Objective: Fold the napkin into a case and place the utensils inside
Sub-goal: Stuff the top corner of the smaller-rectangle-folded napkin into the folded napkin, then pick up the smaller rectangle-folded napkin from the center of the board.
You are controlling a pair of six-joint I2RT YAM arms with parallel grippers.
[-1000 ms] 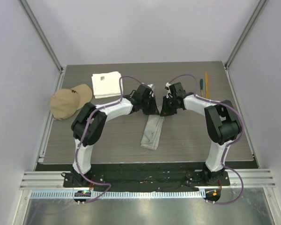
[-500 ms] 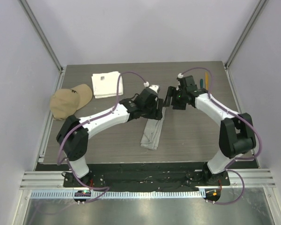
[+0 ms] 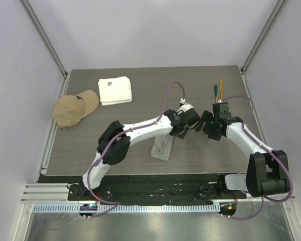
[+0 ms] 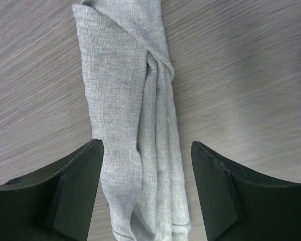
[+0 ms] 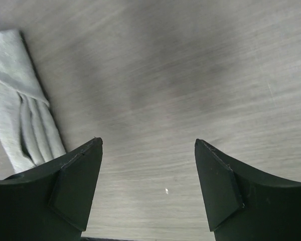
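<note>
The worktop [image 3: 75, 145] carries the napkin [image 4: 125, 100], folded to a narrow crumpled strip that runs below and between the spread fingers of the left pincer [image 4: 146, 145]. The right pincer [image 5: 148, 143], spread too, hangs above the worktop with the strip's end off to its left. Beyond it lie a teal-handled utensil [image 3: 215, 91] and an orange stick [image 3: 221, 84], side by side.

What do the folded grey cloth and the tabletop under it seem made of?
The folded light-grey cloth napkin looks like thin woven fabric, perhaps linen or cotton: fine weave, soft twisted folds, matte. The dark tabletop looks like wood or wood-grain laminate, matte with streaky grain; I cannot tell which.
</note>
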